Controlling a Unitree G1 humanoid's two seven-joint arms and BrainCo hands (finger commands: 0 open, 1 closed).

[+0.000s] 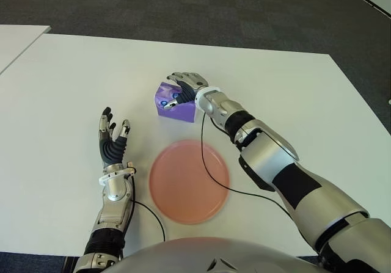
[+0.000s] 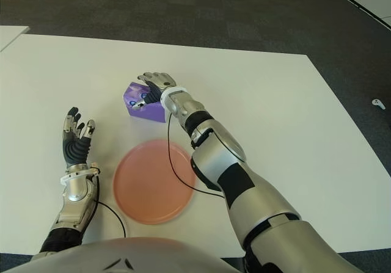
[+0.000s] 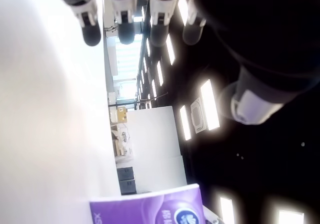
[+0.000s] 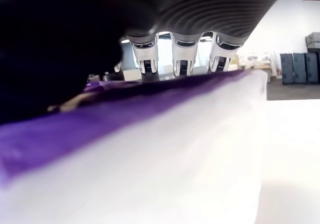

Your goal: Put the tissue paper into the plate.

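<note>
The tissue paper is a purple pack (image 1: pixel 178 110) standing on the white table (image 1: pixel 73 83), just beyond the plate. My right hand (image 1: pixel 181 90) lies over its top, fingers (image 4: pixel 182 51) extended over the far side and thumb at the near face, not yet gripping it. The pink round plate (image 1: pixel 189 181) sits empty near the table's front edge, between my arms. My left hand (image 1: pixel 113 135) shows to the left of the plate, fingers (image 3: pixel 125 18) spread and holding nothing. The pack (image 3: pixel 150 209) also appears in the left wrist view.
A black cable (image 1: pixel 204 163) hangs from my right arm across the plate's right side. A second white table (image 1: pixel 18 38) stands at the far left. Dark carpet (image 1: pixel 183 4) lies beyond the table's far edge.
</note>
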